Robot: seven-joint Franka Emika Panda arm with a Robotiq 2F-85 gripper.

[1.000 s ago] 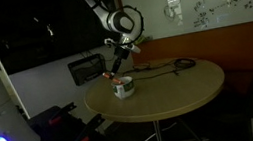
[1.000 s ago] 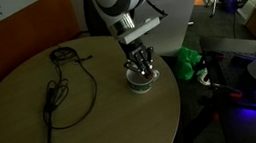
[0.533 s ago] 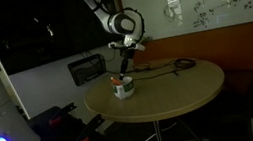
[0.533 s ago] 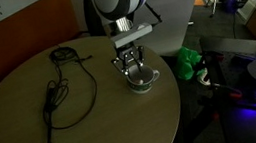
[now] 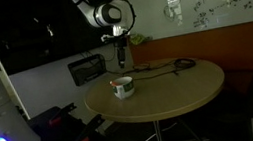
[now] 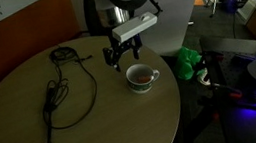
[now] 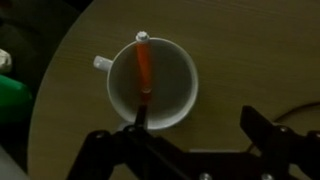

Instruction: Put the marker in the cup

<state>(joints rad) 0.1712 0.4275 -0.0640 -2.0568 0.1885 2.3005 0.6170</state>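
The white cup (image 7: 176,88) with a side handle stands on the round wooden table (image 7: 240,60). The marker (image 7: 143,65), orange-red with a dark lower end, lies slanted inside it, its pale tip on the rim. In the wrist view my gripper (image 7: 192,128) hangs above the cup, open, with nothing between its fingers. In both exterior views the gripper (image 5: 120,53) (image 6: 122,54) is well above the cup (image 5: 121,87) (image 6: 143,77) and apart from it, with the marker (image 6: 143,75) showing as a reddish streak inside.
A looped black cable (image 6: 64,85) (image 5: 172,67) lies across the table beyond the cup. The cup stands near the table's edge (image 6: 173,105). A green object (image 6: 186,63) sits off the table beside it. A dark box (image 5: 88,68) stands behind the table.
The gripper, shut low over the cup a second ago, has opened, let go of the marker and risen. The marker now rests in the cup.
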